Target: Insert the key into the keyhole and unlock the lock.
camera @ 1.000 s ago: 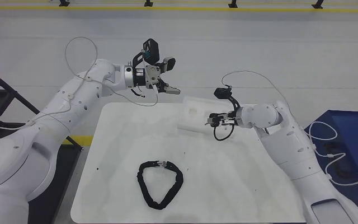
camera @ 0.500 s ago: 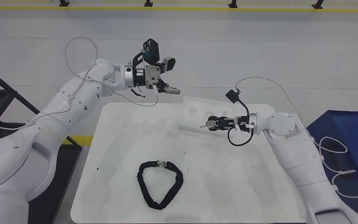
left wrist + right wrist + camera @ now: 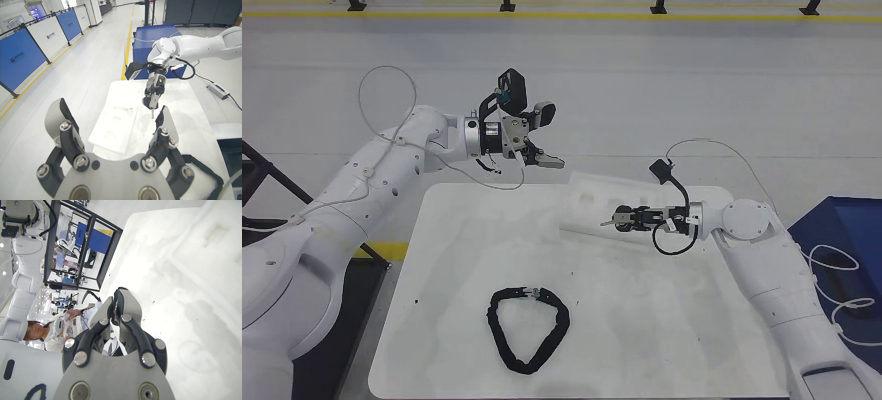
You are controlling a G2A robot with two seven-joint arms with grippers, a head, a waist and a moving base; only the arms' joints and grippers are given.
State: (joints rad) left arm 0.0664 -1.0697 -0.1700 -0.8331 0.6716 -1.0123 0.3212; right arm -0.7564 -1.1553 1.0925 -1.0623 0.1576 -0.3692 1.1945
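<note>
Right gripper [image 3: 613, 220], clamped on the key [image 3: 152, 114], has swung round to lie level beside the foam tray [image 3: 587, 200], its arm drawing back to the right.

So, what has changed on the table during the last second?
The right hand, shut on the key, shifted slightly right as its arm drew back. The open left hand and the chain lock stayed where they were.
</note>
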